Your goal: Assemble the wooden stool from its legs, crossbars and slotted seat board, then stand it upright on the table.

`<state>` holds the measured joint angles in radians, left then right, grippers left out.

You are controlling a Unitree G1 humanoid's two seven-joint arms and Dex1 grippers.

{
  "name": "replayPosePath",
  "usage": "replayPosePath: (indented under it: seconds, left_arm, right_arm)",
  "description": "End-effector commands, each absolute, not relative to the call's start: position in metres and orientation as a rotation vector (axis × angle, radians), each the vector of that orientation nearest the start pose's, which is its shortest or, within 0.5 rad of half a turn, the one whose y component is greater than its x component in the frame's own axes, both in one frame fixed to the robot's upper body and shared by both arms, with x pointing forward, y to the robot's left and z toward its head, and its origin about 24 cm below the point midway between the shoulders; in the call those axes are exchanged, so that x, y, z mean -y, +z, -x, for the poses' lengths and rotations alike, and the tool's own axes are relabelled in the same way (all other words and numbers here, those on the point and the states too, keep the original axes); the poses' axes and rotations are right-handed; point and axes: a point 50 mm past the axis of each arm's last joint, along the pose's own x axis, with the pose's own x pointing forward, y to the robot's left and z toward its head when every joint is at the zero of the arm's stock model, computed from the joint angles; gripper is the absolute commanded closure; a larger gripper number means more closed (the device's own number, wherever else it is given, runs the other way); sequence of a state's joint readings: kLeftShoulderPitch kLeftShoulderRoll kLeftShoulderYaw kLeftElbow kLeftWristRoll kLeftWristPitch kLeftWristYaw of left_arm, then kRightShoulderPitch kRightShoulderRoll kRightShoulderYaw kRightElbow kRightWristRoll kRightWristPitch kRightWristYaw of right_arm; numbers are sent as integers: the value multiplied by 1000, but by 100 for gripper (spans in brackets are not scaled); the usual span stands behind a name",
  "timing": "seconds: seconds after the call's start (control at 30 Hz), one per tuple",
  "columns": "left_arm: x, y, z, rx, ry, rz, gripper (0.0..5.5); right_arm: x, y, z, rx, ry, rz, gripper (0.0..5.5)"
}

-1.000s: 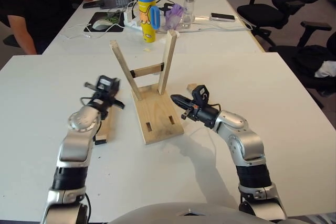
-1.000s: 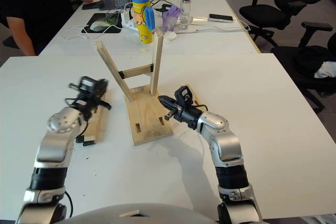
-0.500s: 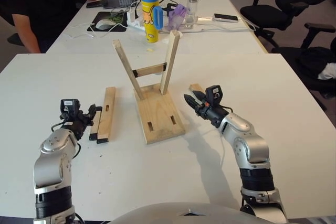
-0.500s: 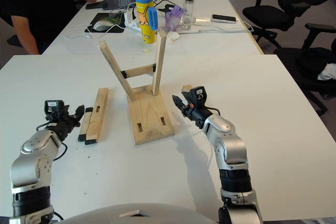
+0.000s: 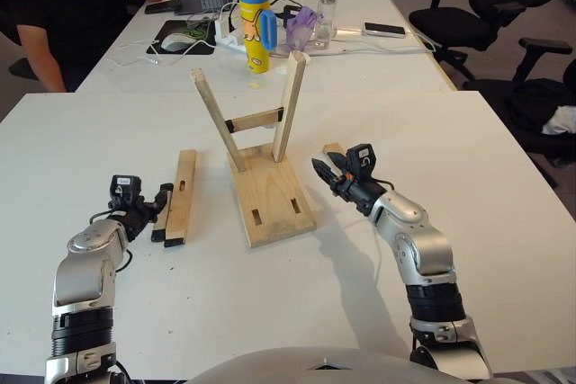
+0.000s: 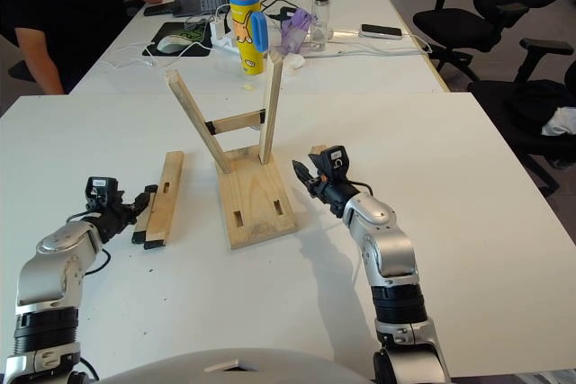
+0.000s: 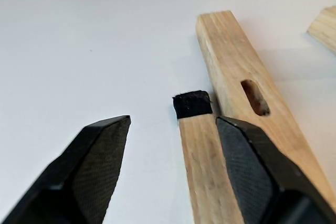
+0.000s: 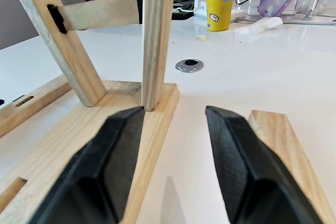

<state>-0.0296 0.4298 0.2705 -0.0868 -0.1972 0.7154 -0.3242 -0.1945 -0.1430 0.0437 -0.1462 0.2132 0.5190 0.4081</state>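
Seat board (image 5: 273,193) lies flat at centre frame of the head views. Two standing legs (image 5: 288,107), joined by a crossbar (image 5: 256,120), rise from its far end and splay apart toward the top. The two near slots (image 5: 256,217) are empty.

Left gripper (image 5: 155,210) is at lower left of centre with its jaws wide apart. The wrist view shows them straddling the black-tipped end of a loose crossbar (image 7: 202,150), which lies touching a slotted leg (image 7: 247,85). Right gripper (image 5: 328,171) is also wide apart and holds nothing. It sits low over the table (image 5: 504,186), between the seat board's right edge and a second loose leg (image 8: 281,145).

Risks as we judge them:
- The inner left finger has almost no room between crossbar and slotted leg. Closing here may ride up on the leg, pinch both pieces, or skew the crossbar out of the jaws.
- We cannot tell how deep the leaning legs sit in their slots. A nudge from the right gripper against the seat board or the near upright could rock them loose or tip them over.
- The second loose leg lies just beside the right fingers, so a sideways approach may push it away rather than catch it.
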Motion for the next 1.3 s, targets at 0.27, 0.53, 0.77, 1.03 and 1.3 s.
replayPosePath:
  seconds: [0.27, 0.53, 0.77, 1.03, 1.3]
  left_arm:
    - [-262, 27, -226, -697, -76, 42, 247]
    - [-270, 9, -210, -807, -36, 56, 365]
    - [-278, 27, -228, -612, -14, -13, 420]
    - [-247, 157, -265, 215, -114, -116, 420]
    - [-167, 201, -261, 449, -414, -210, 420]
  right_arm:
    - [123, 76, -275, -210, 538, -78, 334]
    - [125, 89, -282, -171, 482, -33, 334]
    - [121, 96, -279, -143, 515, -147, 334]
    - [125, 110, -275, -147, 597, -476, 334]
    - [111, 162, -269, -50, 842, -732, 228]
